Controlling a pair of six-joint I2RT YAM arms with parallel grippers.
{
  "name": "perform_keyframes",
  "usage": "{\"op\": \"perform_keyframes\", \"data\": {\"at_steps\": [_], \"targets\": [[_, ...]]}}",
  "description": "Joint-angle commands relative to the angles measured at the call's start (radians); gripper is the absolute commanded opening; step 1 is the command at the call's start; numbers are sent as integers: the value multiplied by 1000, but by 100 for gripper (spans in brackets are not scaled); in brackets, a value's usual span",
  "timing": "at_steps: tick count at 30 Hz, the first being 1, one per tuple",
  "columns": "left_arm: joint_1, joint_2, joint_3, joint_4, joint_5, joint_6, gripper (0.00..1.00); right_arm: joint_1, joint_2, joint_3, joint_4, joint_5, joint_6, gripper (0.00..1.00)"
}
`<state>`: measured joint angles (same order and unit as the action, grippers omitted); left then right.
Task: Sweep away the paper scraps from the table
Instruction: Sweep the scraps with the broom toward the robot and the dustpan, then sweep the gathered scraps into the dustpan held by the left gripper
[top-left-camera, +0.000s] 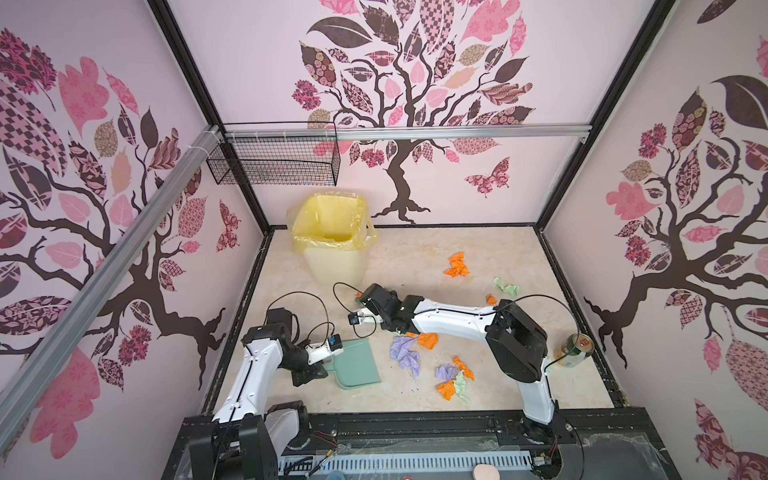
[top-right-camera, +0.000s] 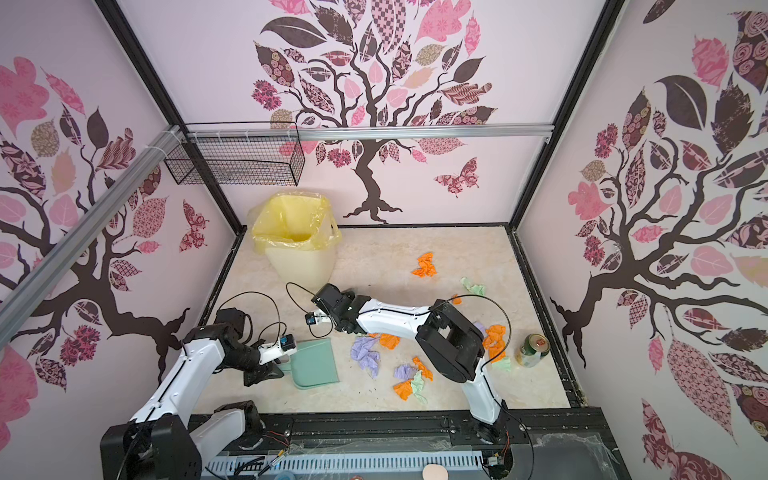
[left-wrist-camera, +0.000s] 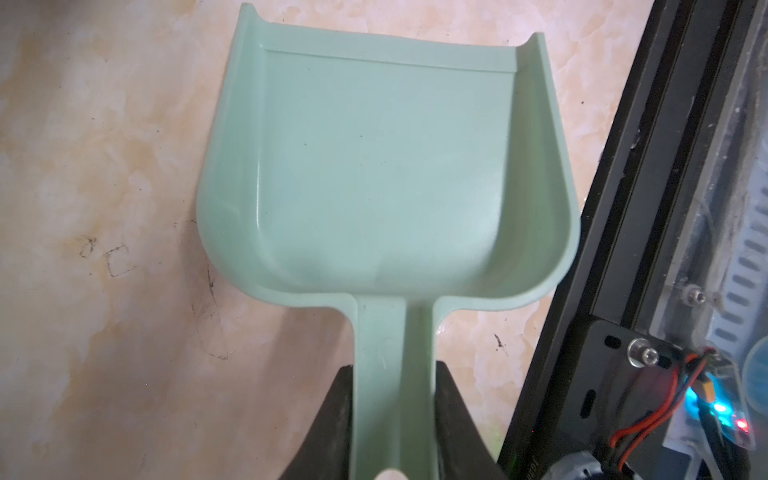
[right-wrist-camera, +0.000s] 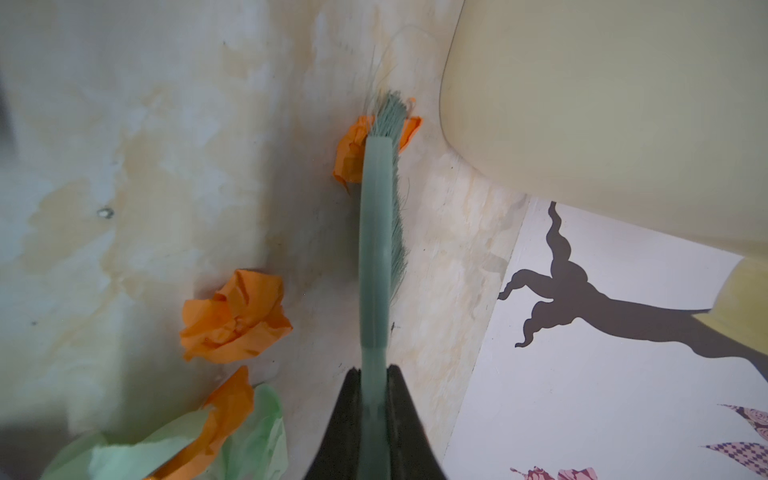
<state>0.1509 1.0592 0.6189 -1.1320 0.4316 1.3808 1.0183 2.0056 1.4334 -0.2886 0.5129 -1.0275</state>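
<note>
Gripping: left gripper (left-wrist-camera: 394, 370) clamped on dustpan (left-wrist-camera: 374, 166) handle, right gripper (right-wrist-camera: 374, 370) clamped on brush (right-wrist-camera: 376, 228) handle | paper scraps (top-left-camera: 405, 351) strewn over table (top-left-camera: 415, 253), orange scrap (right-wrist-camera: 351, 153) under brush tip just beside bin (top-left-camera: 332, 257), dustpan well apart from bin | risk: flick wedges it against bin or scatters it
</note>
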Motion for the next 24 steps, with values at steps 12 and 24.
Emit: {"op": "perform_keyframes", "data": {"at_steps": [12, 24], "targets": [[0, 91, 92, 65, 42, -14, 0, 38, -432, -310, -235, 134, 202, 0], [-156, 165, 145, 186, -83, -106, 0, -19, -426, -28, -782, 357, 917, 0]]}}
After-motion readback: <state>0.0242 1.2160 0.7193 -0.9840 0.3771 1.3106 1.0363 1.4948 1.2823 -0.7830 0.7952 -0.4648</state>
